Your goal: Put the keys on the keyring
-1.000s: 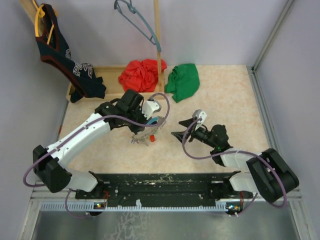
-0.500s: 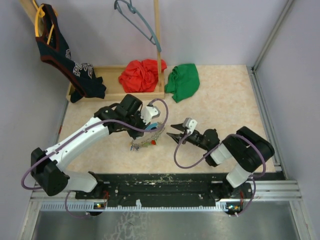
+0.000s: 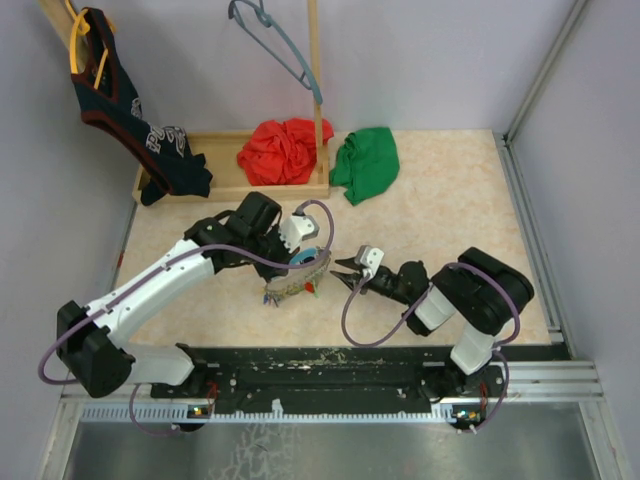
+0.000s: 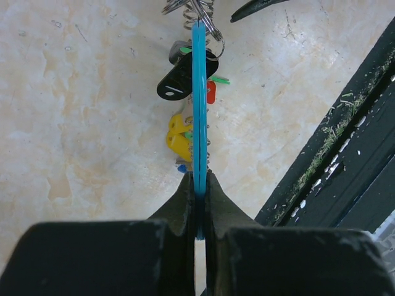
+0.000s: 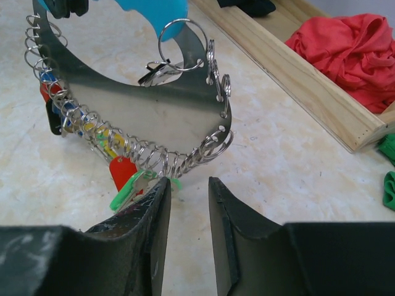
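Note:
My left gripper (image 3: 303, 250) is shut on the light blue part of the keyring (image 3: 298, 276), seen edge-on in the left wrist view (image 4: 199, 92). The keyring's grey metal plate (image 5: 142, 111) carries several wire rings along its lower edge. The keys hang there with a red tag (image 5: 120, 172), a green tag (image 5: 126, 192) and a yellow tag (image 4: 179, 139), above the table. My right gripper (image 5: 187, 182) is open and empty. It sits low just right of the ring (image 3: 347, 270), its left fingertip (image 5: 159, 191) close to the green-tagged key.
A wooden tray (image 3: 225, 185) at the back holds a red cloth (image 3: 283, 150). A green cloth (image 3: 366, 162) lies beside it. A blue-grey hanger (image 3: 270, 40) and a dark garment (image 3: 125, 110) hang behind. A black rail (image 3: 330, 365) runs along the near edge.
My right gripper has moved left and down, from well right of the keyring to right beside its lower edge. My left gripper with the keyring has shifted slightly towards me.

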`<state>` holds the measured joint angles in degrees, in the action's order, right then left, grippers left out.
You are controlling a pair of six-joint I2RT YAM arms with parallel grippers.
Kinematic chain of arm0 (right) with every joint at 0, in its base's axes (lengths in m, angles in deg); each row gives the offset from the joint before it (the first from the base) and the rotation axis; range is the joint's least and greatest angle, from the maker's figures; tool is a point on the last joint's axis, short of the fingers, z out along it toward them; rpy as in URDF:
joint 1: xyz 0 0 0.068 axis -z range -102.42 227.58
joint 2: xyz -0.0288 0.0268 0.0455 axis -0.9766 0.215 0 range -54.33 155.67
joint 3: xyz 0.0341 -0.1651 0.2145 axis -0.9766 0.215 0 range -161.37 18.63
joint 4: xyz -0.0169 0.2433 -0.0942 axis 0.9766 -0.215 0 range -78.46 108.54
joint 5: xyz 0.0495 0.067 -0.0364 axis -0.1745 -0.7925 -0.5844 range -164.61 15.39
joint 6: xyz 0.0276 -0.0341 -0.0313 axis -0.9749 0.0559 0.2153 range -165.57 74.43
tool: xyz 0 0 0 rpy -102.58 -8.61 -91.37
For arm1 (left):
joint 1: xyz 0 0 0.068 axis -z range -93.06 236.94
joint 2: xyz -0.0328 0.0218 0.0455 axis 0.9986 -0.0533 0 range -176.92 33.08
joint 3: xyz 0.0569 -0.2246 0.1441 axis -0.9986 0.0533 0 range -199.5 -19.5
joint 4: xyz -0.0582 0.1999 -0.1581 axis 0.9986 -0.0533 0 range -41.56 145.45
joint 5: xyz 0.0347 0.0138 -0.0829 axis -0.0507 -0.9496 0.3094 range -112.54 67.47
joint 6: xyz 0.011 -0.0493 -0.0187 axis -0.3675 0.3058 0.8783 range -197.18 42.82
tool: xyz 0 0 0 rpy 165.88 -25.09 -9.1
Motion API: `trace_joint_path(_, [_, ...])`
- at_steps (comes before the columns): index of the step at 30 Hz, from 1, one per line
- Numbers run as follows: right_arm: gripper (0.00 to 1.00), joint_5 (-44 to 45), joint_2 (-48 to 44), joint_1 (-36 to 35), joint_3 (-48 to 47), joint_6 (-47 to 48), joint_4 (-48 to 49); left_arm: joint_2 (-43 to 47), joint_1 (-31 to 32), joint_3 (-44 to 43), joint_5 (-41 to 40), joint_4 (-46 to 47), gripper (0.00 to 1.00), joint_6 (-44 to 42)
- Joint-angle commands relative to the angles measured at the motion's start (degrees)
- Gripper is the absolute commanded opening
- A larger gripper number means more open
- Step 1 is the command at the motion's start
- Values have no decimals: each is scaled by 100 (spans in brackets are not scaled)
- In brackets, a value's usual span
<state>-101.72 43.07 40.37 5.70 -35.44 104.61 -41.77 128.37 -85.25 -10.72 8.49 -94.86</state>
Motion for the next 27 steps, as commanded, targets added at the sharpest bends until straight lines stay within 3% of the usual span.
trace_joint_path(1, [30, 168, 122, -108, -101, 164, 407, 223, 27, 18, 193, 392, 0, -52])
trace_joint_path(27, [14, 586, 193, -181, 69, -30, 1089, 186, 32, 73, 405, 424, 0, -44])
